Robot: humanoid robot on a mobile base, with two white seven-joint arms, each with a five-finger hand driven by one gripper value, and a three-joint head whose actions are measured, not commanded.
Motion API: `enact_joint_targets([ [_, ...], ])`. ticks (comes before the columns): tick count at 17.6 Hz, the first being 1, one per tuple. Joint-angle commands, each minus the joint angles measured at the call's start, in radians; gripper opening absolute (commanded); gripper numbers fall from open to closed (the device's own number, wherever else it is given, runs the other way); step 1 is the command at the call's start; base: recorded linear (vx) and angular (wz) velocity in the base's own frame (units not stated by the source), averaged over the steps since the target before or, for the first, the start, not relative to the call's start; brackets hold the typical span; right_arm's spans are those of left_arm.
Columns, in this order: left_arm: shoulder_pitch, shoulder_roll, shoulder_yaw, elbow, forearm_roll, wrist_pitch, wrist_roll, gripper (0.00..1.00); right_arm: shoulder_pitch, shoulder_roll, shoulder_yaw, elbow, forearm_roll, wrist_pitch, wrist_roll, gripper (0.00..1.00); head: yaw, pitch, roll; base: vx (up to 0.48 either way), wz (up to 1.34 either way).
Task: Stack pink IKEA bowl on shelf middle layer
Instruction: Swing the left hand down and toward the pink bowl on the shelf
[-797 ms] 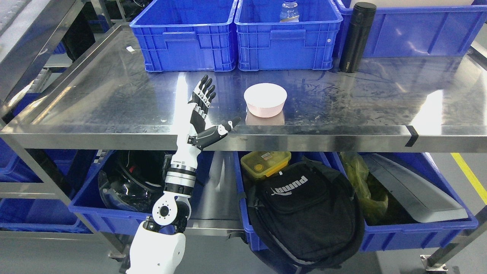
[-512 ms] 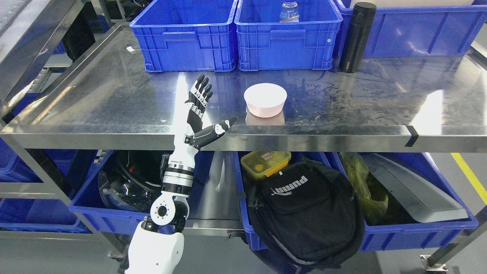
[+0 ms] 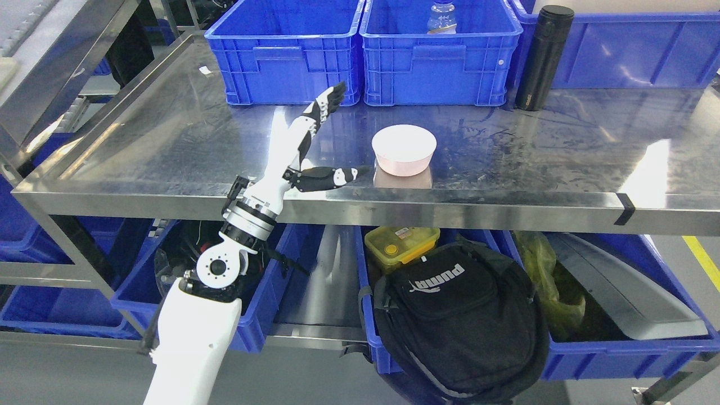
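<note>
A pink bowl (image 3: 404, 148) stands upright on the steel shelf (image 3: 169, 140), near its front edge at the middle. My left hand (image 3: 337, 135) is over the shelf just left of the bowl. It is open and empty, with the fingers (image 3: 326, 104) stretched up and away and the thumb (image 3: 337, 175) pointing right, its tip close to the bowl's left side and apart from it. The right hand is out of view.
Three blue crates (image 3: 284, 53) line the back of the shelf, one holding a water bottle (image 3: 441, 17). A black flask (image 3: 543, 56) stands at the back right. Below are blue bins with a black bag (image 3: 458, 320), a yellow lunch box (image 3: 400, 242) and a helmet.
The camera has shifted, moving the whole scene right and down. My left hand has reached farther over the shelf and tilted right, with the thumb closer to the bowl. The bowl has not moved.
</note>
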Motion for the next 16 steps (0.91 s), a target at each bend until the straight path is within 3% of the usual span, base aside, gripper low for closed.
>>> enact_joint_targets([
  [1, -0.165, 0.118, -0.039, -0.006, -0.325, -0.002, -0.213, 0.98, 0.022, -0.017, 0.000, -0.017, 0.000, 0.001, -0.001, 1.00, 0.0000, 0.000, 0.000, 0.032, 0.08],
  [6, -0.200, 0.113, -0.071, -0.006, -0.337, -0.019, -0.253, 1.00, 0.022, -0.017, 0.000, -0.017, 0.000, 0.001, -0.001, 1.00, 0.0000, 0.000, 0.000, 0.006, -0.02],
  [10, -0.265, 0.112, -0.070, -0.006, -0.488, -0.020, -0.383, 0.98, 0.022, -0.017, 0.000, -0.017, 0.000, 0.001, -0.001, 1.00, 0.0000, 0.000, 0.000, 0.000, 0.00],
  [16, -0.286, 0.053, -0.090, -0.003, -0.527, -0.019, -0.438, 0.98, 0.022, -0.017, 0.000, -0.017, 0.000, 0.001, -0.001, 1.00, 0.0000, 0.000, 0.000, 0.000, 0.00],
])
